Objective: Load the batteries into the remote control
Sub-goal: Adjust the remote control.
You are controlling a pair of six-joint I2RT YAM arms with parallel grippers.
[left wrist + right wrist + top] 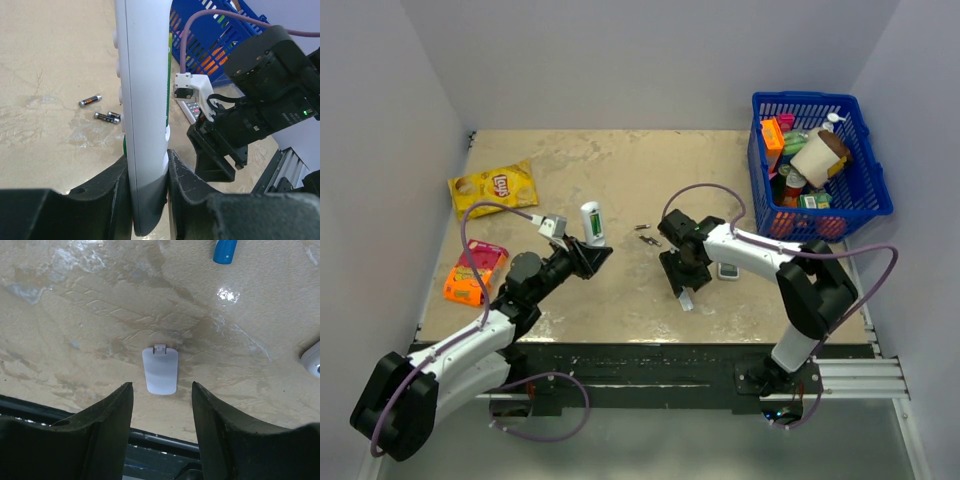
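Stained beige table (pixel 620 170) carries the detached back cover (pixel 160 371); the right claw (pixel 162 387) hangs spread above it, likely to refit it. The left claw (pixel 148 161) clamps the remote control (pixel 145 100) steady, with green batteries (pixel 169 80) seemingly seated inside.

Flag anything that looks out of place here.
A white back cover lies loose on the table under the open right tool, apart from the remote control that the left tool grips. Three dark cells lie scattered.
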